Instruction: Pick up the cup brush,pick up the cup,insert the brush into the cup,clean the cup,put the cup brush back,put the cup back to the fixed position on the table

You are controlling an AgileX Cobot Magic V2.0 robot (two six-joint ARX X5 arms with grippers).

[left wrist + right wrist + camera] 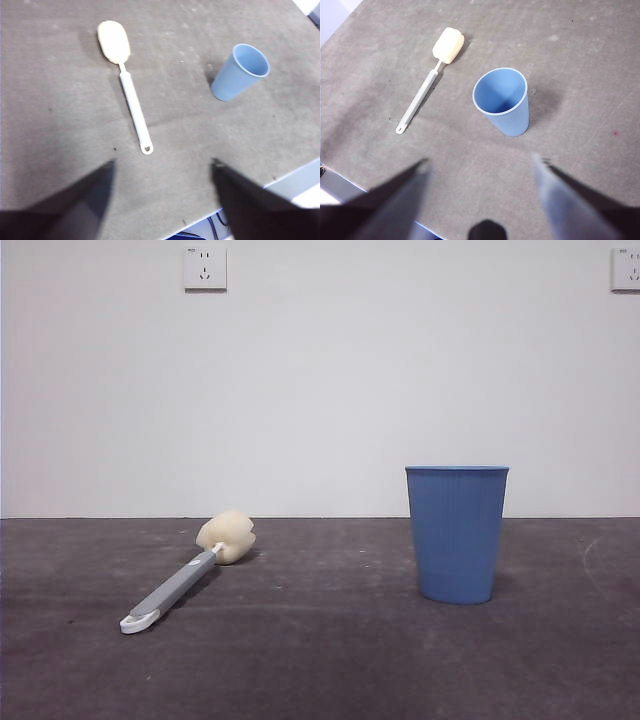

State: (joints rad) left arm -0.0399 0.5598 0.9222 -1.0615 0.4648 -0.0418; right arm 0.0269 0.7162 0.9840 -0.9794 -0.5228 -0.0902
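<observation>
The cup brush (185, 577) lies flat on the table (320, 660) at the left, its cream sponge head toward the wall and its white looped end toward the front. The blue ribbed cup (457, 532) stands upright and empty at the right. The left wrist view shows the brush (131, 95) and the cup (241, 71) well beyond my open, empty left gripper (162, 167), which hangs high above the table's front edge. The right wrist view shows the cup (503, 101) and the brush (427, 81) below my open, empty right gripper (480, 162). Neither gripper shows in the front view.
A white wall with two sockets (205, 267) stands behind the table. The table's front edge (280, 177) shows in the left wrist view, with cables below it, and also shows in the right wrist view (350, 180).
</observation>
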